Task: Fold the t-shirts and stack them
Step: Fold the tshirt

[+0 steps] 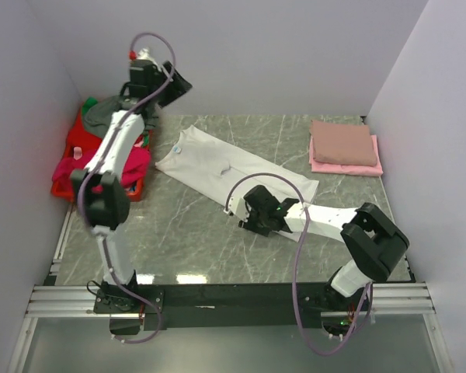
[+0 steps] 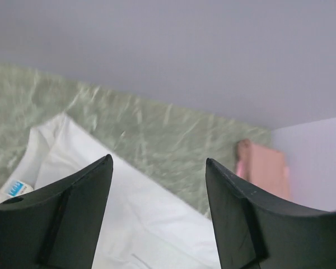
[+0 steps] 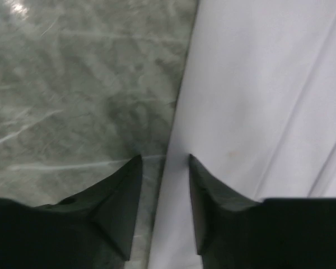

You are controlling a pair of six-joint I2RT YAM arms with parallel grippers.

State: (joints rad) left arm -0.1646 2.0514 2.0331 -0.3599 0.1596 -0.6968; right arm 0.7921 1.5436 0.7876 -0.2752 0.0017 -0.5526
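A white t-shirt (image 1: 225, 167) lies in a long narrow strip, diagonal across the middle of the table, with its light-blue neck label (image 1: 177, 148) at the far left. My right gripper (image 1: 251, 215) is low at the shirt's near edge. In the right wrist view it (image 3: 163, 159) is open, with the edge of the white shirt (image 3: 257, 84) running between its fingers. My left gripper (image 1: 179, 84) is raised high by the back wall. It is open and empty (image 2: 158, 159), above the white shirt (image 2: 157, 224) and its label (image 2: 15, 188).
A folded stack of tan and pale pink shirts (image 1: 343, 144) lies at the back right and also shows in the left wrist view (image 2: 266, 168). A red basket (image 1: 66, 183) at the left holds green, grey and magenta clothes. Walls enclose the back and both sides.
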